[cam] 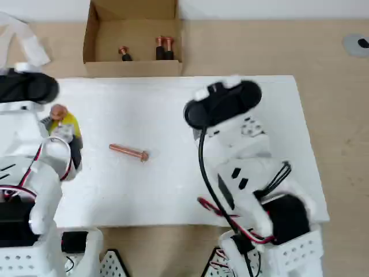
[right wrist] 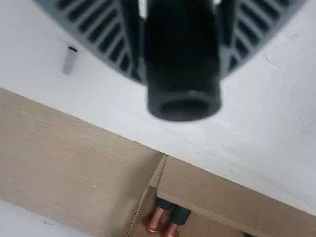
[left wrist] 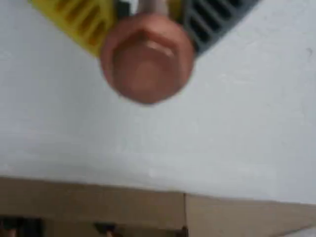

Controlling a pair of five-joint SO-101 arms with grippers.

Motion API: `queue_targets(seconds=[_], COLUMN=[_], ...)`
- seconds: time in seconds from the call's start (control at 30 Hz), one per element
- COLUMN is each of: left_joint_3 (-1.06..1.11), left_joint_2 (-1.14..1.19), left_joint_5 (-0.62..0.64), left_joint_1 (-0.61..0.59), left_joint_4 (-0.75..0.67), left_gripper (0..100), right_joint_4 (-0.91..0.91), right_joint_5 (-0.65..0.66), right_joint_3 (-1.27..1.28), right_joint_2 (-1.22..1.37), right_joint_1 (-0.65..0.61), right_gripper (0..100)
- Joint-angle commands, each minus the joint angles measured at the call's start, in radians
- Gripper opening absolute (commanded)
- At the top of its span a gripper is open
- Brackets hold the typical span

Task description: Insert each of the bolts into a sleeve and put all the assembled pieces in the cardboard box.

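Nearest the arms' bases, a loose copper-coloured metal bolt [cam: 129, 152] lies flat on the white board [cam: 173, 190] on the tan wooden desk [cam: 334, 115], not yet sleeved. Beyond it, the left arm's jaws clamp a second copper hex-head bolt [left wrist: 146, 59], head jutting past the tips. The right arm's jaws grip a black cylindrical sleeve [right wrist: 182, 74], open mouth outward, probably to take a shank. Farthest, the open cardboard box [cam: 132, 68] holds three assembled pieces [cam: 164, 48].
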Motion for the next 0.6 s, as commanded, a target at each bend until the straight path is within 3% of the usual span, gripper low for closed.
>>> queue_targets(seconds=[0.0, 0.23, 0.4, 0.57], left_joint_3=[0.031, 0.133, 0.144, 0.118], left_joint_2=[-0.015, -0.013, -0.021, -0.024], left_joint_5=[0.075, 0.206, 0.221, 0.219], left_joint_1=[-0.009, 0.021, 0.192, 0.345], left_joint_4=[-0.178, -0.394, -0.400, -0.387], left_gripper=[1, 1, 1, 1], right_joint_4=[-0.215, -0.529, -0.595, -0.606], right_joint_5=[0.006, -0.117, -0.115, -0.114], right_joint_3=[0.211, 0.509, 0.596, 0.602], right_joint_2=[-0.110, -0.272, -0.312, -0.314], right_joint_1=[-0.018, -0.200, -0.349, -0.410], right_gripper=[1.0, 1.0, 1.0, 1.0])
